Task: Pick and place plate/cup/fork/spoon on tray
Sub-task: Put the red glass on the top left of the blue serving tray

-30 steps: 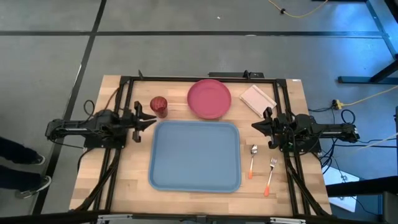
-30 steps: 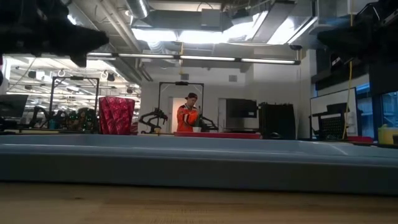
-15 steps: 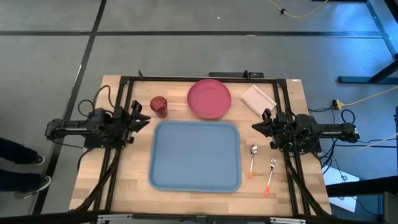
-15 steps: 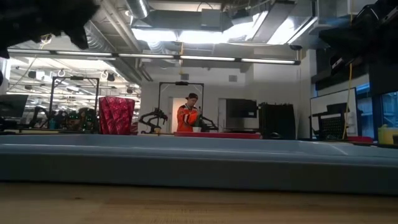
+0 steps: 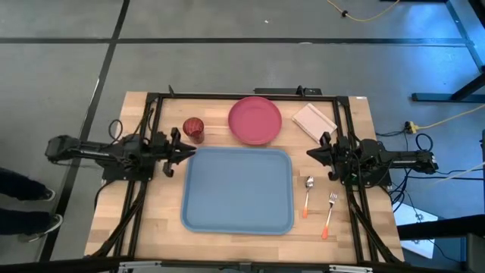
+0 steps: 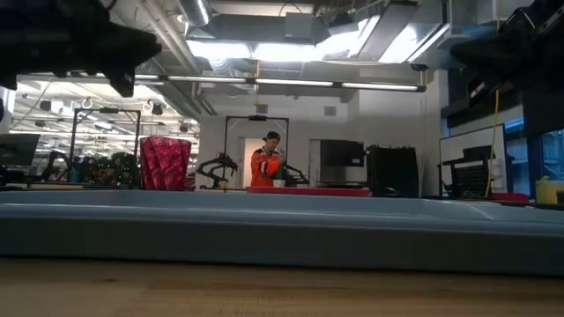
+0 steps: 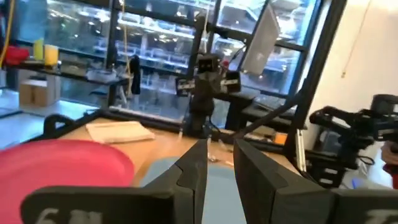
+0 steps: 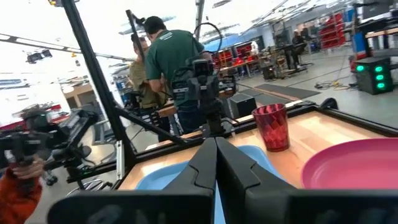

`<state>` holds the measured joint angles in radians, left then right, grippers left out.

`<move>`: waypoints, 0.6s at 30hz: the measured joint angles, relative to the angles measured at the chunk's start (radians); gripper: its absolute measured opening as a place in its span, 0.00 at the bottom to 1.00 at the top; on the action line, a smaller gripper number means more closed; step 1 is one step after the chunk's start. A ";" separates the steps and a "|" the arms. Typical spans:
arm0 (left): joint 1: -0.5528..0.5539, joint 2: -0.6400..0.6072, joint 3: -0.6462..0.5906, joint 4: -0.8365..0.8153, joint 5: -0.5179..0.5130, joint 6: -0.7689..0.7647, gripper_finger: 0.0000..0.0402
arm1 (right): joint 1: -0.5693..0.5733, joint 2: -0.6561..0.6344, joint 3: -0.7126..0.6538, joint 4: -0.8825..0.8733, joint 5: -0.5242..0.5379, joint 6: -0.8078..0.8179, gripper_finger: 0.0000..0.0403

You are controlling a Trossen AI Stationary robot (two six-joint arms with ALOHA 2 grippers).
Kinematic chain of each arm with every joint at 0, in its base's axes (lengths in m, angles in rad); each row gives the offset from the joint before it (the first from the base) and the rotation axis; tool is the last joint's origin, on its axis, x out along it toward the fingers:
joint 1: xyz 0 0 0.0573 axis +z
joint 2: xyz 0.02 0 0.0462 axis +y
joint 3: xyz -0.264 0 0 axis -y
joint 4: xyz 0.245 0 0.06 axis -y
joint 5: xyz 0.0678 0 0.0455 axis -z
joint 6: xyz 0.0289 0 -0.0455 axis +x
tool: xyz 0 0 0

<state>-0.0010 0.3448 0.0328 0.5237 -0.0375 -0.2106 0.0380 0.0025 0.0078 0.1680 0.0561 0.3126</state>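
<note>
The light-blue tray [image 5: 236, 189] lies in the middle of the table. The pink-red plate [image 5: 255, 120] sits on the table just beyond the tray's far edge. The maroon cup [image 5: 193, 129] stands upright to the plate's left. The spoon [image 5: 308, 193] and the fork [image 5: 330, 214] lie on the table right of the tray, handles toward the near edge. My left gripper [image 5: 191, 154] hovers at the tray's far left corner, slightly open and empty. My right gripper [image 5: 309, 154] hovers right of the tray's far right corner, shut and empty.
A pale beige pad [image 5: 314, 121] lies at the far right, beside the plate. A dark frame runs around the table's edges [image 5: 242, 95]. In the low view a person [image 6: 266, 167] stands in the room far behind the table.
My left gripper drew back a little toward the table's left edge, then moved right again and a little toward the near edge. It now reaches the tray's far left corner. Nothing on the table has moved.
</note>
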 joint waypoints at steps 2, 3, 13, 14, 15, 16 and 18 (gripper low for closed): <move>-0.015 0.062 0.052 0.085 0.006 0.059 0.18 | 0.000 0.000 0.000 0.000 0.003 -0.001 0.02; -0.023 0.090 0.087 0.110 0.006 0.100 0.18 | 0.000 0.000 0.000 0.000 0.003 -0.002 0.02; 0.018 0.465 0.709 -0.823 -0.652 0.278 0.18 | 0.000 0.000 0.000 -0.007 0.003 -0.004 0.02; 0.038 0.508 0.765 -0.919 -0.725 0.247 0.18 | 0.000 0.000 0.000 -0.009 0.003 -0.004 0.02; 0.060 0.547 0.817 -0.996 -0.760 0.224 0.18 | 0.000 0.001 0.000 -0.013 0.003 -0.004 0.02; 0.080 0.576 0.864 -1.059 -0.760 0.215 0.18 | 0.000 0.001 0.000 -0.018 0.003 -0.004 0.02; 0.118 0.612 0.946 -1.128 -0.705 0.220 0.18 | 0.000 0.002 0.000 -0.026 0.003 -0.003 0.02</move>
<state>0.1169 0.9565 0.9786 -0.6044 -0.7430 0.0093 0.0380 0.0040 0.0078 0.1425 0.0593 0.3092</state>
